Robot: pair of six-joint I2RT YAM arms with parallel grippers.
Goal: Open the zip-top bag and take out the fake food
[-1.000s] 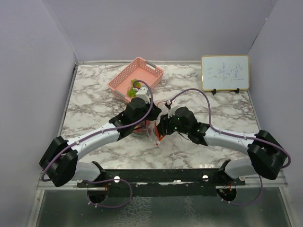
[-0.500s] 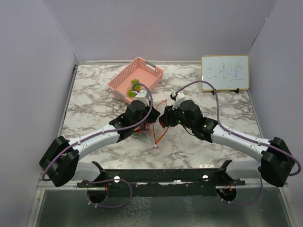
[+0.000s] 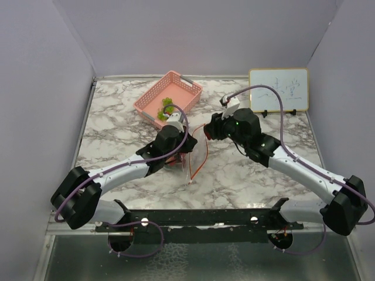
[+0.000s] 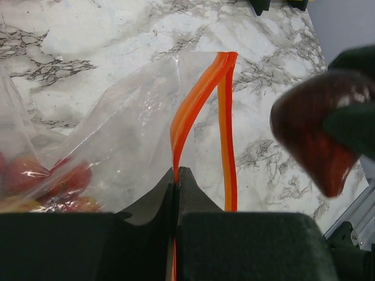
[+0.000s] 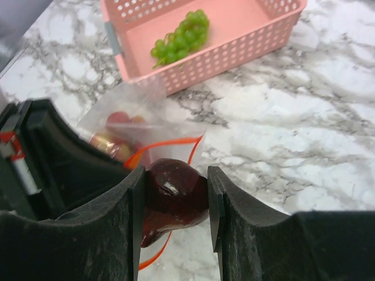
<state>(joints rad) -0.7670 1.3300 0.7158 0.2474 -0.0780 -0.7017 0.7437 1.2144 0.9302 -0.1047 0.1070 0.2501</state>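
While pinching one lip of the thin red-orange zip strip [image 4: 193, 111] in the tightly clenched left gripper [image 4: 177, 175], holds up the mouth of the small crinkly see-through plastic bag [image 4: 135, 129], mouth gaping, other lip standing free just beside. Bag body down on the white-and-grey marbled tabletop [image 3: 117, 126], near the pink plastic mesh basket [image 5: 234, 50]. Low inside the bag: glossy red round plastic pieces [image 4: 70, 175]. Grasps a dark red glossy plastic piece [image 5: 176, 193] between the two fingers of the right gripper [image 3: 209, 132], off the table, beside the bag's mouth. In the basket: a green grape-like plastic cluster [image 5: 181, 36].
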